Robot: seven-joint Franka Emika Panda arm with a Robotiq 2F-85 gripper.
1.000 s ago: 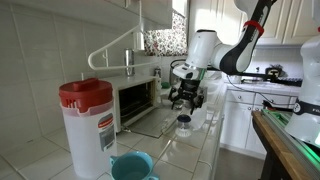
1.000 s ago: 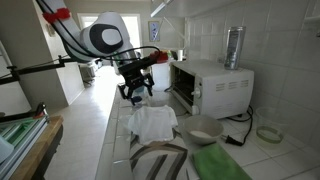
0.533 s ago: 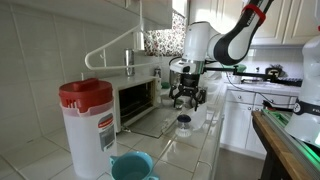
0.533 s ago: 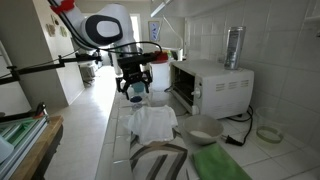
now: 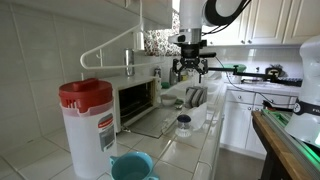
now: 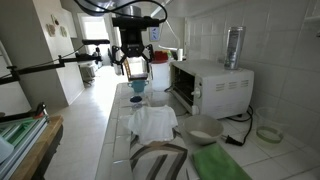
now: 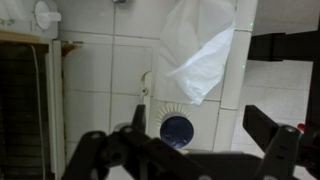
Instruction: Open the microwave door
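Note:
The white microwave (image 5: 133, 98) stands on the tiled counter, and it also shows in an exterior view (image 6: 212, 86). The microwave door (image 5: 152, 122) is folded down flat in front of the dark interior. The dark interior fills the left edge of the wrist view (image 7: 22, 110). My gripper (image 5: 190, 68) hangs high above the counter, beyond the door's free edge, open and empty, touching nothing. It also shows in an exterior view (image 6: 134, 66). In the wrist view the gripper (image 7: 205, 135) looks straight down, its fingers (image 7: 270, 135) wide apart.
A red-lidded white pitcher (image 5: 88, 125) and a blue cup (image 5: 130, 165) stand at the near end. A small blue-topped scrub brush (image 5: 183, 124) sits beside the door and directly under the gripper in the wrist view (image 7: 177, 130). A white cloth (image 6: 152, 122) lies on the counter.
The gripper has risen from just beside the open door's edge to well above the counter. The door stays folded down.

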